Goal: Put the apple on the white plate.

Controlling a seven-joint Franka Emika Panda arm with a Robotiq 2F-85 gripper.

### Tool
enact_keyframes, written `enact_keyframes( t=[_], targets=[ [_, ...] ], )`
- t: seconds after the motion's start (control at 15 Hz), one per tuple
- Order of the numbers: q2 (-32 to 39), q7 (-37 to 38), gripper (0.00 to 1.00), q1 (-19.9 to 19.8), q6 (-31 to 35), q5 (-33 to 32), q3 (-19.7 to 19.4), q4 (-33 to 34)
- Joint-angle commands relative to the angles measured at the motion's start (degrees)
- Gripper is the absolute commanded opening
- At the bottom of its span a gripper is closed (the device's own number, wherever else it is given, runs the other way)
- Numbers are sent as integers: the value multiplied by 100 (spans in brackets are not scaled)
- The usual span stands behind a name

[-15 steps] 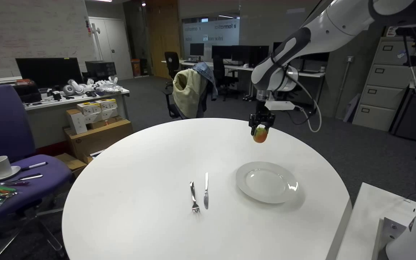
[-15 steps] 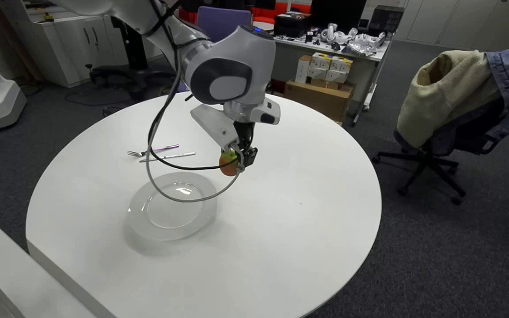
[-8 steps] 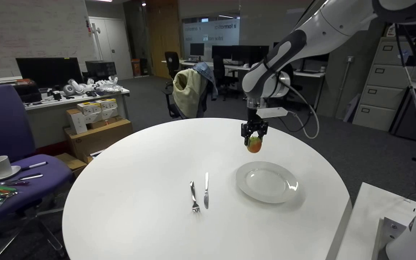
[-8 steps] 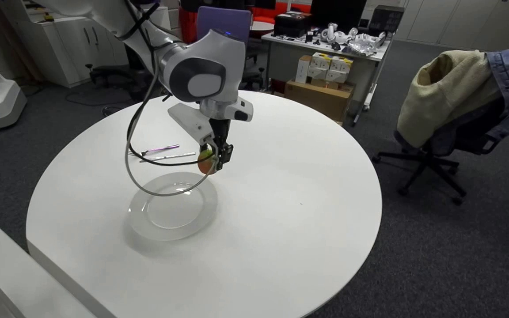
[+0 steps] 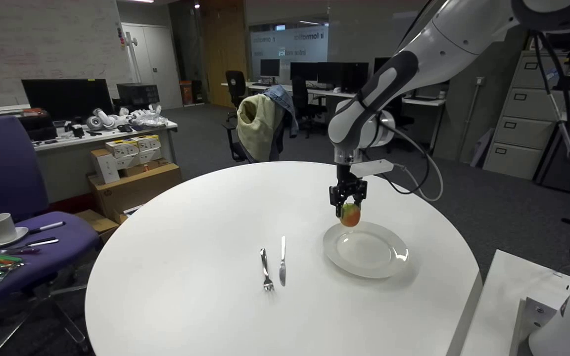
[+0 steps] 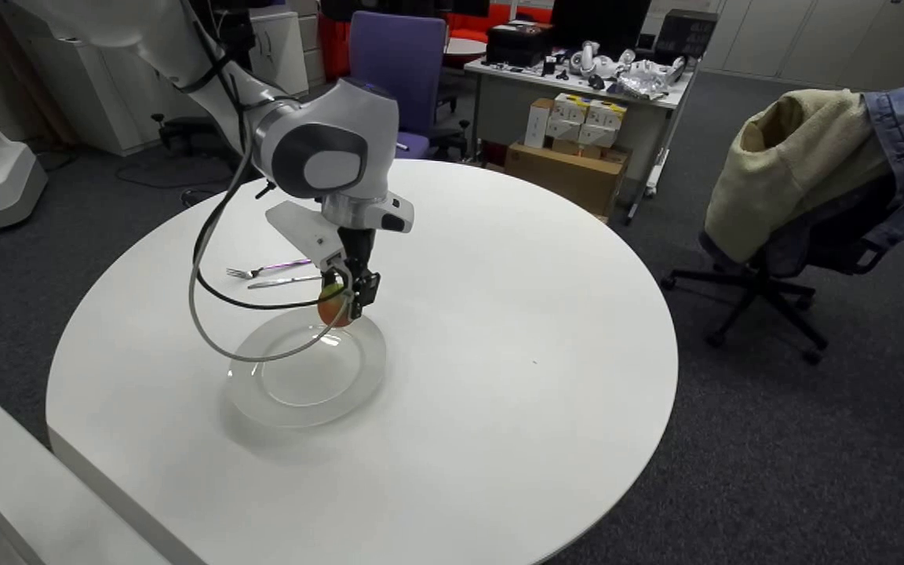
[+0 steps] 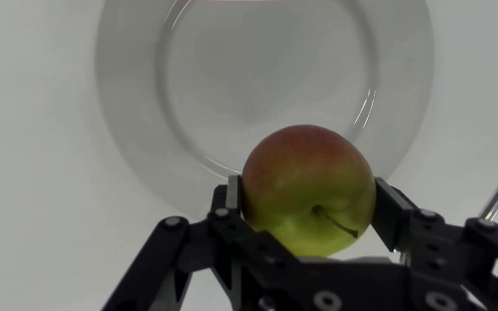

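The apple (image 5: 351, 217), yellow-green with a reddish-orange blush, is held between the two black fingers of my gripper (image 5: 348, 205). In the wrist view the apple (image 7: 305, 172) touches both fingers (image 7: 308, 192), its stem toward the camera. In an exterior view the apple (image 6: 331, 306) is partly covered by a cable and my gripper (image 6: 344, 302). The white plate (image 5: 364, 253) lies flat on the table and holds nothing. The apple hangs at the plate's far rim, seemingly a little above it; the exact gap is hard to tell. The plate also shows in the wrist view (image 7: 253, 77).
A fork (image 5: 266, 269) and a knife (image 5: 283, 262) lie on the round white table (image 5: 191, 277) beside the plate. Cables (image 6: 202, 306) loop from the arm over the plate. A cup with saucer (image 5: 1, 228) stands on a purple chair (image 5: 62, 237).
My gripper, with the apple in it, has moved toward the plate and lowered, from beyond the plate to its far rim. The plate, fork and knife have not moved.
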Motion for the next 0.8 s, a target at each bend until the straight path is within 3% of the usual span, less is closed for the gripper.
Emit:
enact_keyframes(
  t=[0.0,0.2,0.4,0.73],
  targets=[
    [-247,98,49,107,285,-154,79,-413],
    [-378,-1,49,131,599,-224,86,-737],
    [-636,-118,49,38,1339,-243,50,-1237],
    [-822,-78,49,-57,1855,-21,137,-1548]
  ],
)
